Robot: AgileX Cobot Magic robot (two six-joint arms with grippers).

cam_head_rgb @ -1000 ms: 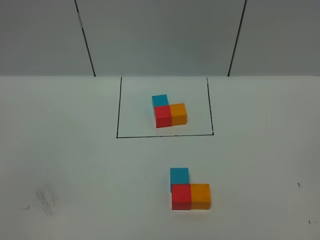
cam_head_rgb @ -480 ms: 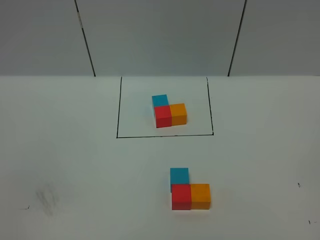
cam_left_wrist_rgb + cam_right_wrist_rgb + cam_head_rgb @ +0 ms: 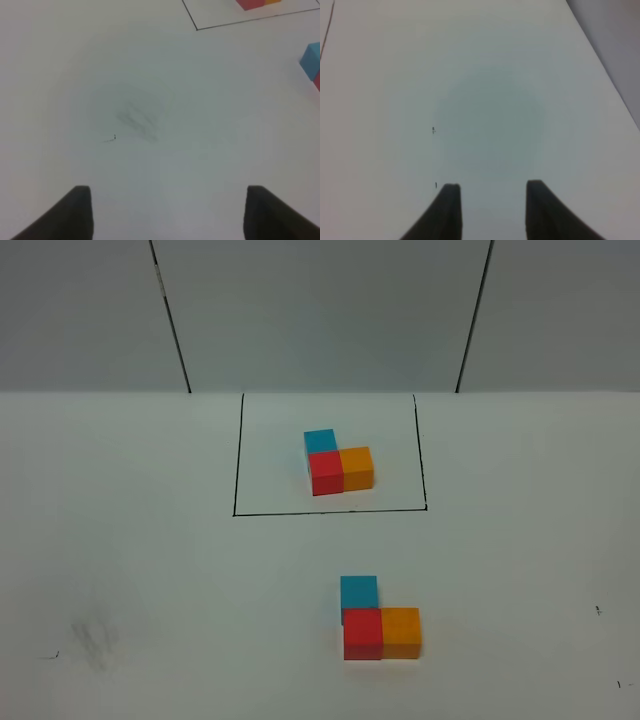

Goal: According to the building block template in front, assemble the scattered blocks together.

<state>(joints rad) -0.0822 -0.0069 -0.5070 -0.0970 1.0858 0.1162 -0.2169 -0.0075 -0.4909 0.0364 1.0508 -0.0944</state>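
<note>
Since the scattered blocks (image 3: 378,620) are already lying joined on the table (image 3: 150,570), the assembly step is looking finished and the work is appearing to be at its closing check. The light blue cube (image 3: 358,592) is sitting touching the far face of the red cube (image 3: 363,634), and the orange cube (image 3: 400,632) is sitting touching the red one's right face, making an L. The building block template (image 3: 338,468) is standing farther back inside its black outline (image 3: 237,455), well apart from the copy, and is showing the same order of colours and the same bend. Neither arm is showing in the high view. The left gripper (image 3: 169,192) is hanging over bare table near a faint grey smudge (image 3: 137,117) with its fingers spread wide and nothing between them. The right gripper (image 3: 492,187) is hanging over bare table off to the right side, its fingers drawn in and pinching nothing. In my judgement the next move is calling only for a comparison of the copy against the template and, if a seam is gaping, a light nudge; no such gap is showing from here. Compared with a second ago, nothing on the table is differing: both L shapes are lying exactly where they were.
</note>
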